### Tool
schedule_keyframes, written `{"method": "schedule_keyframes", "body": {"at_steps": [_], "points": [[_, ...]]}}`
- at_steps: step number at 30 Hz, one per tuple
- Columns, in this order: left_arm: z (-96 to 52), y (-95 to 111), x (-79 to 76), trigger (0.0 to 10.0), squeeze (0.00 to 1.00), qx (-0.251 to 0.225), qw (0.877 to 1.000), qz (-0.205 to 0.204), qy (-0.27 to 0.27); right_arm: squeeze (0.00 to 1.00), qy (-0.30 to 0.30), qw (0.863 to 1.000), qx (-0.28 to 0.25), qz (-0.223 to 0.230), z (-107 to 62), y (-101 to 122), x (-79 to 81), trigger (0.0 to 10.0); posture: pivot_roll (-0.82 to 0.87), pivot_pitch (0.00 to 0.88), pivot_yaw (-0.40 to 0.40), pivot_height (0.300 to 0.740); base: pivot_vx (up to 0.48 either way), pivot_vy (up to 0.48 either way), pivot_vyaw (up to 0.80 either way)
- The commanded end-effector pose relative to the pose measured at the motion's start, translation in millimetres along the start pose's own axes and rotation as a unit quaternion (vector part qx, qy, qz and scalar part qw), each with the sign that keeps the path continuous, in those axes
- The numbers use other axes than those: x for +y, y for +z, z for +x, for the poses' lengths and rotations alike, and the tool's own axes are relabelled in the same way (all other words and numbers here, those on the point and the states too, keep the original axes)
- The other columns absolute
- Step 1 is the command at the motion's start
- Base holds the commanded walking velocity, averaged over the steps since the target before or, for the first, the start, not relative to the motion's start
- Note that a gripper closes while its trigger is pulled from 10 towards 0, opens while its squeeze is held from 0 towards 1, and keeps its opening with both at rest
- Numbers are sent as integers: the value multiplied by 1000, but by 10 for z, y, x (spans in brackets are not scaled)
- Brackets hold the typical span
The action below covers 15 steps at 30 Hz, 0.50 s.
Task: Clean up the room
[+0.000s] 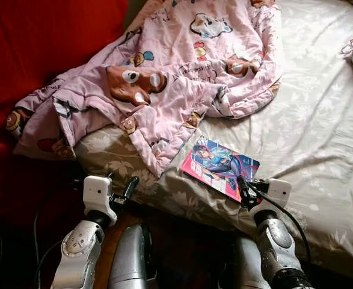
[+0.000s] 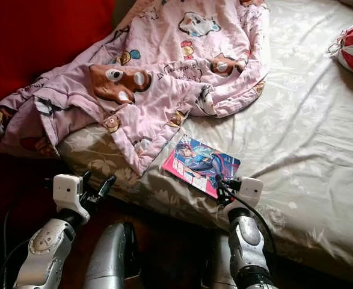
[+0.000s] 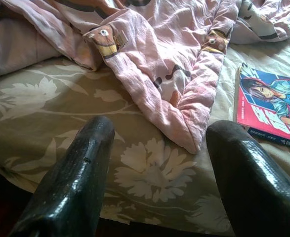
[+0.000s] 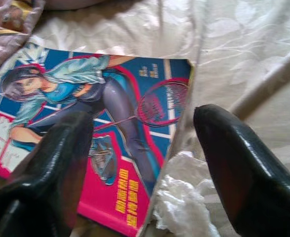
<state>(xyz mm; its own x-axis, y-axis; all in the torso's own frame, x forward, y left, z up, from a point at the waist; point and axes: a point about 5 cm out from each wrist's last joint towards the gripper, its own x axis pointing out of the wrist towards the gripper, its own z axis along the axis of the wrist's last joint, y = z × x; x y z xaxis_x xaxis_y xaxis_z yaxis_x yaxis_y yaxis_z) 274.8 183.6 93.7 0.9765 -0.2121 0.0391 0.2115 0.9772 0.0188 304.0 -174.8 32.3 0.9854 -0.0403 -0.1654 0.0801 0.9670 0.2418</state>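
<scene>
Two grippers reach toward a bed [image 1: 320, 138]. On its near edge lies a comic book [image 1: 219, 167], just below a rumpled pink blanket [image 1: 164, 72]. Our right gripper [image 1: 246, 191] hovers at the book's near corner, fingers spread; its wrist view alone reveals a crumpled white tissue [image 4: 184, 207] beside that corner. Our left gripper [image 3: 159, 173], fingers also spread, waits left of the book, before the blanket's hanging corner.

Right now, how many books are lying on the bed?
1. The comic book lies flat near the bed's front edge, just below the pink quilt, with the open right gripper at its corner. More could be hidden under the quilt.
</scene>
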Motion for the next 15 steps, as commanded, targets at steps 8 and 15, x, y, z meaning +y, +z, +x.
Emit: {"method": "schedule_keyframes", "body": {"at_steps": [8, 15], "points": [[-31, -42, 7, 10000, 0, 14, 1000, 8, -1, 0, -41, 997, 49, 46, -76, -213, -66, 10000, 106, 287, 8, 588, 0, 0, 0], [-36, -46, 4, 10000, 0, 15, 1000, 8, -2, 0, -37, 996, 65, 46, -71, -246, -69, 10000, 110, 287, 7, 588, 0, 0, 0]]}}
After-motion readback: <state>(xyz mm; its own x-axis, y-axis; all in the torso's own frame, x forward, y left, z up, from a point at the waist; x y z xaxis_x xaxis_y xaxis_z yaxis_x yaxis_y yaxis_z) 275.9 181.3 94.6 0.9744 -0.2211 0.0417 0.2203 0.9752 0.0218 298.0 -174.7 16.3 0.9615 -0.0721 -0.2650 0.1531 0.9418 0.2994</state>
